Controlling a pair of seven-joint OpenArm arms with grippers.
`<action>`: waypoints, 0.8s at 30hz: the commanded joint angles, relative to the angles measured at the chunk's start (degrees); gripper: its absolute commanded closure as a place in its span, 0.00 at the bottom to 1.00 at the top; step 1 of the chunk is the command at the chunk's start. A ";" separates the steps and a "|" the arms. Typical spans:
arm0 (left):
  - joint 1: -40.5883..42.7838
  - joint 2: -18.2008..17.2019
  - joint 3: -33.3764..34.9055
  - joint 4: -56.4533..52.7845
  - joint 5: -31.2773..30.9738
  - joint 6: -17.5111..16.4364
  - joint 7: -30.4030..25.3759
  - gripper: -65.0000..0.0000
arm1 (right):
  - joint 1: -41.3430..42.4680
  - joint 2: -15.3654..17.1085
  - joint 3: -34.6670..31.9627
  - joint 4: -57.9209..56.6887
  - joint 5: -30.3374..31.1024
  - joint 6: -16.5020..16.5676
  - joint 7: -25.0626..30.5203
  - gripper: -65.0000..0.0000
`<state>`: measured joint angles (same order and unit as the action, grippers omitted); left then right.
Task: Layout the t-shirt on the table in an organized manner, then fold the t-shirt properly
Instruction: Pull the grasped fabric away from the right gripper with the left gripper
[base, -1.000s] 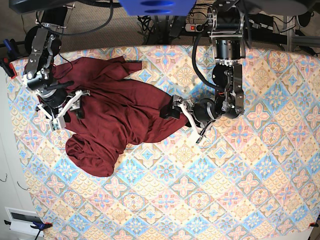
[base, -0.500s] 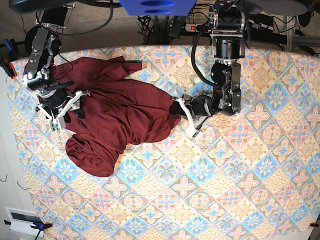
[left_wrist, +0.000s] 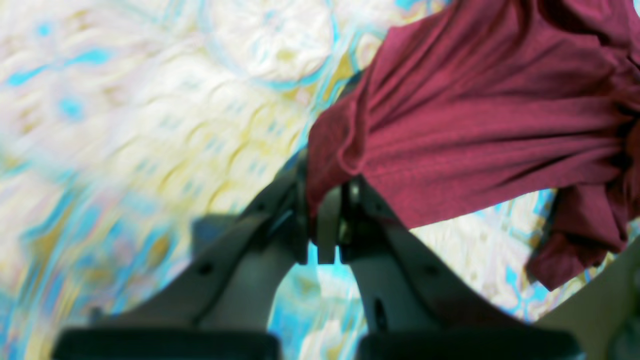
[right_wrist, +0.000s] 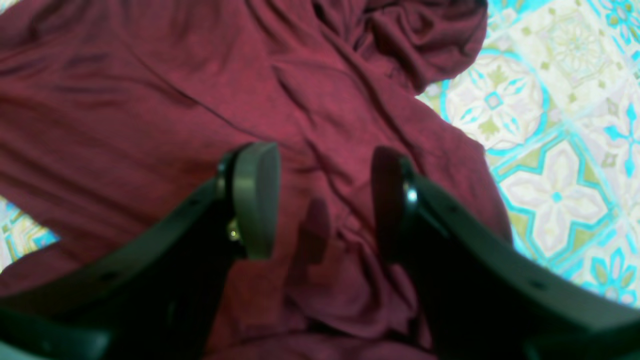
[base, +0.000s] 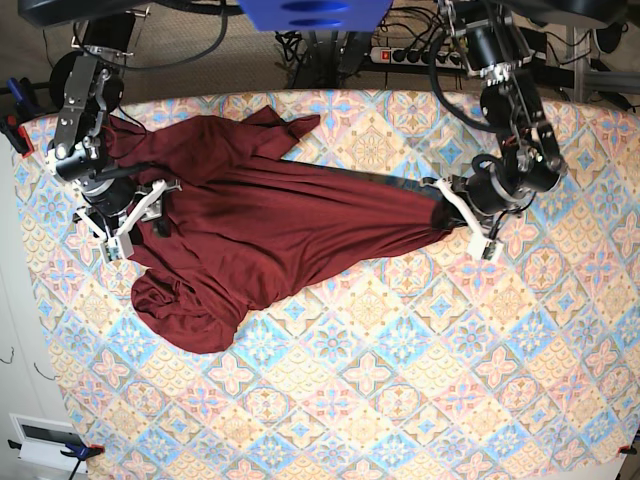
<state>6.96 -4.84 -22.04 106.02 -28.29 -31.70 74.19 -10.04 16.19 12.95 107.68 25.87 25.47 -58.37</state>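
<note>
On the table (base: 400, 400), left gripper (base: 447, 212) pinches t-shirt (base: 260, 220); right gripper (base: 135, 215) gapes, empty

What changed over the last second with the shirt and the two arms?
The left gripper shut on the t-shirt edge and pulled it toward the base view's right, stretching the cloth across the table. The right gripper stayed open over the shirt's other end.

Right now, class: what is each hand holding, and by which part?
The left hand pinches the t-shirt at an edge fold; the right hand is open above it, holding nothing.
</note>
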 joint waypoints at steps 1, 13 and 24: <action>2.05 -0.30 -0.59 3.65 -0.94 -0.34 -0.92 1.00 | 0.86 0.83 -0.77 0.94 0.73 0.24 1.27 0.56; 20.51 -5.58 -2.18 8.66 -5.24 -0.25 -1.27 1.00 | 0.94 0.83 -4.55 0.50 0.55 0.24 1.45 0.56; 16.56 -14.19 -2.26 9.90 -15.44 -0.25 4.00 0.64 | 1.38 0.83 -4.38 0.41 0.29 0.24 1.45 0.56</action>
<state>23.70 -18.35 -23.88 115.00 -42.46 -31.70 79.22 -9.65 16.25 8.25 107.22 25.50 25.50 -58.26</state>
